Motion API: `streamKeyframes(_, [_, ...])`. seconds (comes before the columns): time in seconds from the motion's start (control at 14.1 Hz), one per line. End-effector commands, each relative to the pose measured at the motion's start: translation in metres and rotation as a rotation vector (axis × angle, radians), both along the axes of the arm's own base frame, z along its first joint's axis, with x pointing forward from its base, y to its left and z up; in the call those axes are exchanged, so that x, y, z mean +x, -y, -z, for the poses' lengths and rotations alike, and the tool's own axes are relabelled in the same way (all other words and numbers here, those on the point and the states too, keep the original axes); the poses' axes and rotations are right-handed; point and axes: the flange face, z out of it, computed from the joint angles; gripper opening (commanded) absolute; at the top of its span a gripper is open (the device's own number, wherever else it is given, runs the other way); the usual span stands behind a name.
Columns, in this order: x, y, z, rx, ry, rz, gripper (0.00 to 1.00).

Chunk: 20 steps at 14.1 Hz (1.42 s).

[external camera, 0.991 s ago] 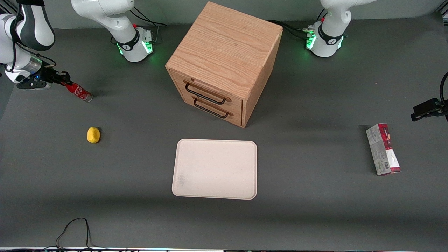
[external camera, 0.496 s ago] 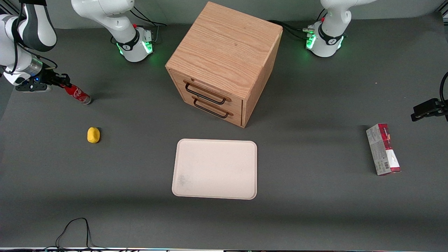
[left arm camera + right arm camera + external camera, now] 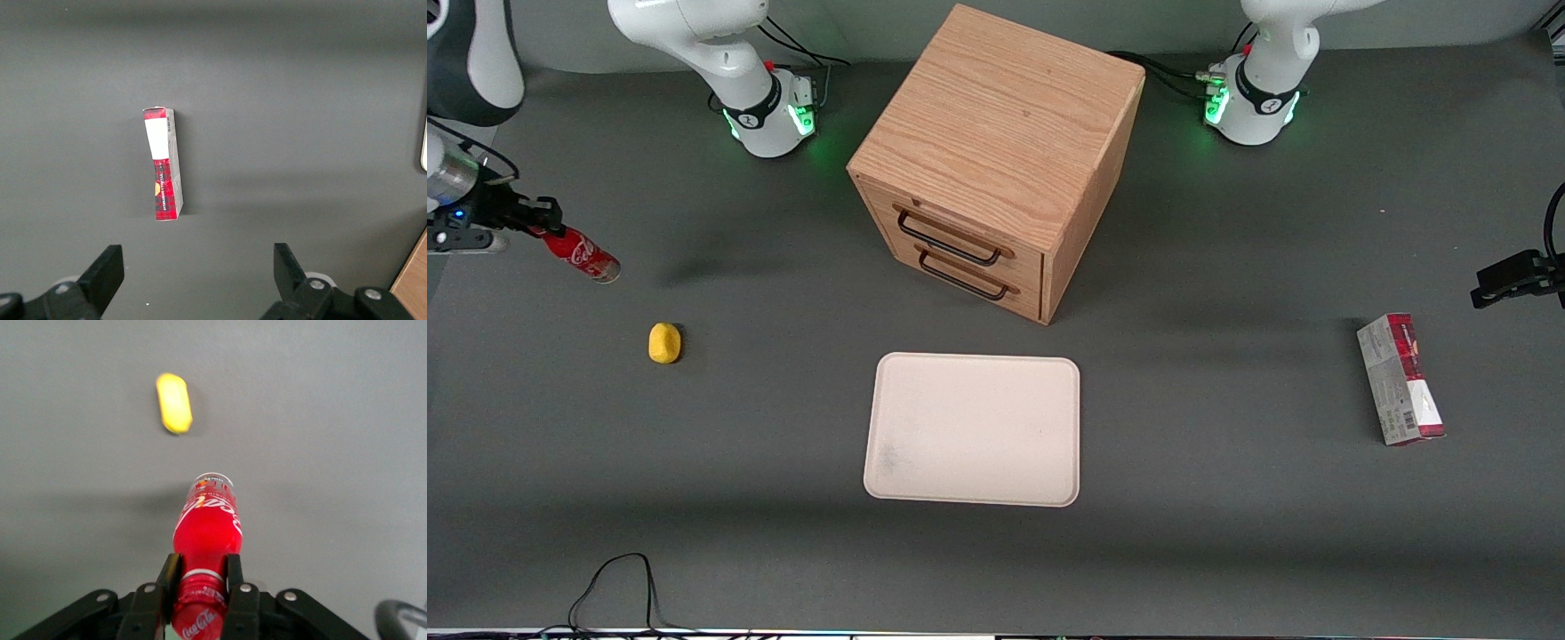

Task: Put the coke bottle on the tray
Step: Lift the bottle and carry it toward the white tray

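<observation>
The small red coke bottle (image 3: 580, 253) hangs tilted in the air at the working arm's end of the table. My right gripper (image 3: 535, 222) is shut on its neck, just under the cap. In the right wrist view the two black fingers (image 3: 170, 577) clamp the neck of the bottle (image 3: 208, 527), whose base points down at the grey table. The cream tray (image 3: 974, 429) lies flat in the middle of the table, nearer the front camera than the wooden drawer box (image 3: 996, 151), well away from the bottle.
A small yellow object (image 3: 664, 343) lies on the table below and near the bottle, and shows in the right wrist view (image 3: 174, 403). A red-and-grey carton (image 3: 1400, 378) lies toward the parked arm's end. A black cable (image 3: 614, 587) loops at the table's front edge.
My right gripper has lifted the coke bottle off the table and carried it outward toward the working arm's end. The bottle's shadow now lies apart from it.
</observation>
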Motion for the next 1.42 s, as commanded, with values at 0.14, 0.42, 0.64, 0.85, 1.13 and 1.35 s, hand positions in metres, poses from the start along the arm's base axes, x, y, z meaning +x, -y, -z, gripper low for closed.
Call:
streamKeyframes(0.14, [0.098, -0.062, -0.083, 0.048, -0.039, -0.003, 0.00])
streamKeyframes(0.42, [0.134, -0.103, -0.137, 0.114, -0.004, -0.014, 0.00])
streamKeyframes(0.64, [0.158, -0.161, -0.156, 0.120, 0.010, 0.013, 0.00])
streamKeyframes(0.85, [0.175, -0.224, -0.161, 0.137, 0.054, -0.009, 0.00])
streamKeyframes(1.13, [0.200, -0.338, -0.108, 0.116, 0.087, -0.018, 0.00])
streamKeyframes(1.35, [0.224, -0.402, -0.041, 0.128, 0.130, 0.011, 0.00])
